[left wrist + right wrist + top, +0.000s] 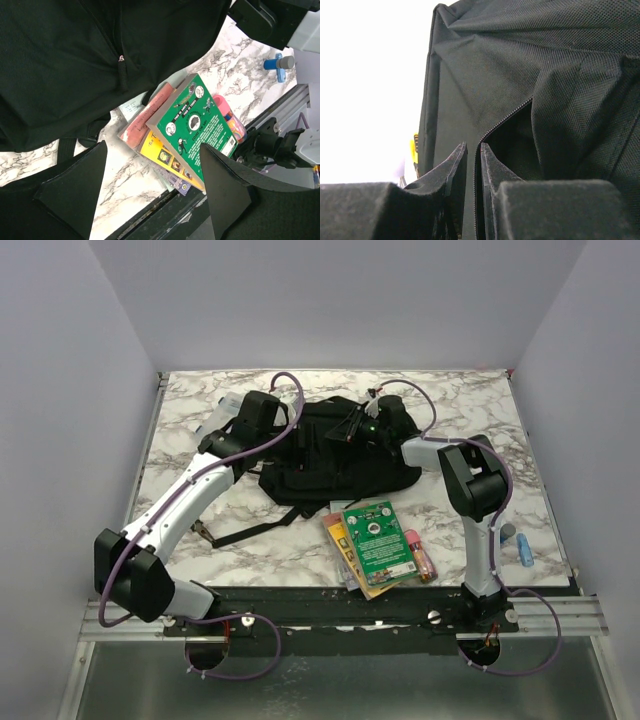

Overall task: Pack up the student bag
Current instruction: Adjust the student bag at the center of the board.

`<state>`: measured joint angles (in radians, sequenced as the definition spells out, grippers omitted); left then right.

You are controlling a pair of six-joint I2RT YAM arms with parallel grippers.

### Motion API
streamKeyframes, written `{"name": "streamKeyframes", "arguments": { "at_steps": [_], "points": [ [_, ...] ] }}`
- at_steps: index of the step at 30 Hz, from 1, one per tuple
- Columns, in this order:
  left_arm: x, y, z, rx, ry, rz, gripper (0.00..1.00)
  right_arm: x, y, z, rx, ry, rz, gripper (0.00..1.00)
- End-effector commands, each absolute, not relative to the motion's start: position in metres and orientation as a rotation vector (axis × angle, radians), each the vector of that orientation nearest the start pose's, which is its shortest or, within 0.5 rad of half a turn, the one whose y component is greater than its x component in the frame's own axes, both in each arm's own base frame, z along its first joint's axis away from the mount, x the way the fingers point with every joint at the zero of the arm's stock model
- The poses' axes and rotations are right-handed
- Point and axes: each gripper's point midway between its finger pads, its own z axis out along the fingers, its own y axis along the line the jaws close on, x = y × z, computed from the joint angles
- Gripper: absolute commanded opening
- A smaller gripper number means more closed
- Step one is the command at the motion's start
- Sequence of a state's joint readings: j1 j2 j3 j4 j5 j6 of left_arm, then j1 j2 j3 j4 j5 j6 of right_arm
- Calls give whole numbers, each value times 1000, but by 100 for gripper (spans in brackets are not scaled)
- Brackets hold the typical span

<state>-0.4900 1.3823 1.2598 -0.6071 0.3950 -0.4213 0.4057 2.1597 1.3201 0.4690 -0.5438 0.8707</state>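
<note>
From above, the student bag (335, 455) lies in the middle of the marble table (290, 560), towards the far side, with its straps trailing towards the near edge. The left arm (200, 490) reaches to the bag's left end and the right arm (470, 490) to its right end. Just near of the bag lies a green book (378, 540) on top of a yellow book (340, 540), with a pink object (420, 555) touching their right side. A small blue object (525, 550) lies well apart, by the right arm's base. In the left wrist view, the left gripper (153, 145) has its fingers (75, 190) spread wide with nothing between them. Beyond them lie the green book, the yellow one and a pink book (150, 112), just beside the black fabric of the bag (75, 65). In the right wrist view, the right gripper (472, 146) has its fingers (452, 170) drawn almost together, pinching the bag's fabric (560, 75) where the edge of the zipper opening runs down into the thin slit between them.
</note>
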Motion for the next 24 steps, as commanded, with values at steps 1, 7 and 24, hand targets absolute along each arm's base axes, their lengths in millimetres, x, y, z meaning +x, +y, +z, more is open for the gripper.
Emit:
{"name": "streamKeyframes", "arguments": {
  "at_steps": [1,7,24],
  "points": [
    [295,-243,212,283,2396,-855,77,462,333,82,37,2201,1320,23],
    [300,-247,208,245,2420,-871,77,453,320,67,28,2268,1219,38],
    [298,-247,200,67,2431,-907,77,423,338,95,-68,2169,1473,28]
  ]
}}
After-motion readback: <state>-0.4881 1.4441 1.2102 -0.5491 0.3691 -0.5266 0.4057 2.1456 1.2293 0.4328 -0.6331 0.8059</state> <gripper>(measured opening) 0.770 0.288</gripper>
